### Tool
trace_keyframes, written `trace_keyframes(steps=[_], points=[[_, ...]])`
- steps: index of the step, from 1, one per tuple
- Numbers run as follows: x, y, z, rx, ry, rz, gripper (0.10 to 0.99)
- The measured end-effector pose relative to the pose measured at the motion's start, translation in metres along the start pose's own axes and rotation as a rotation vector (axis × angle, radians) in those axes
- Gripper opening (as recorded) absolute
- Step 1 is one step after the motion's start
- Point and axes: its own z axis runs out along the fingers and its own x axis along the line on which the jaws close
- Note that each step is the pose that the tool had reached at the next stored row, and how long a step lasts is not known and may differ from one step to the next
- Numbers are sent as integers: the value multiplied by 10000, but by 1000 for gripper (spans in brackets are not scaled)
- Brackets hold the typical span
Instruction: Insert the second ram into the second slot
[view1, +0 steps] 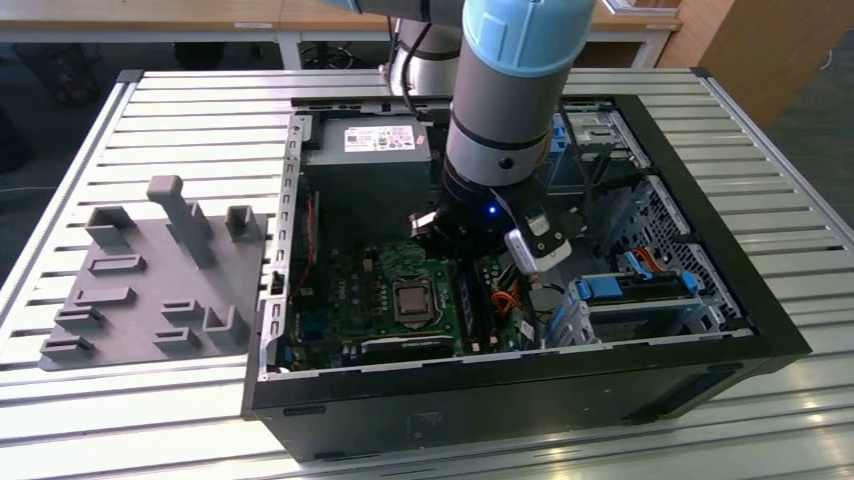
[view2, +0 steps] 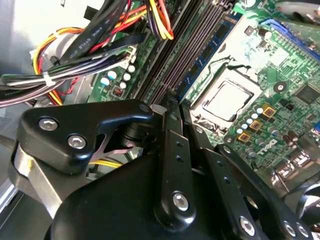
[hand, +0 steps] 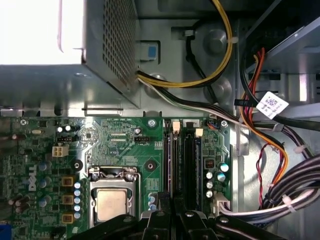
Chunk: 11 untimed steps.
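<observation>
Hand (hand: 173, 214) is down inside the case (view1: 507, 375), fingers pinched together with no gap I can see, tips right over the memory slots (hand: 190, 160). The second ram (hand: 169, 160) looks like it's standing in the slot straight ahead of the fingertips. I reckon it's in, but I can't tell if it's clicked fully home or if the tips touch it.

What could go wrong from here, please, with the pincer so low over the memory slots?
1. The pincer hangs right over the memory slots; a slight offset might load the slot walls or the motherboard.
2. The cable bundle lies close beside the slots and could snag the pincer.
</observation>
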Motion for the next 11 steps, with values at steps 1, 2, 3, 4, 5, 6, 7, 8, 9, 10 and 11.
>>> trace_keyframes(steps=[1,2,3,4,5,6,7,8,9,10,11], points=[[0,-1,9,0,0,0,137],[0,-4,13,3,1,1,137],[-2,-11,14,2,1,0,137],[-3,-18,14,1,1,-1,137],[-4,-25,14,1,1,1,137],[-7,-29,13,1,1,3,137],[-11,-32,14,0,0,4,137],[-18,-34,14,0,0,6,137],[-27,-34,14,0,0,7,137],[-37,-34,14,1,0,9,137],[-46,-34,14,1,0,10,137]])
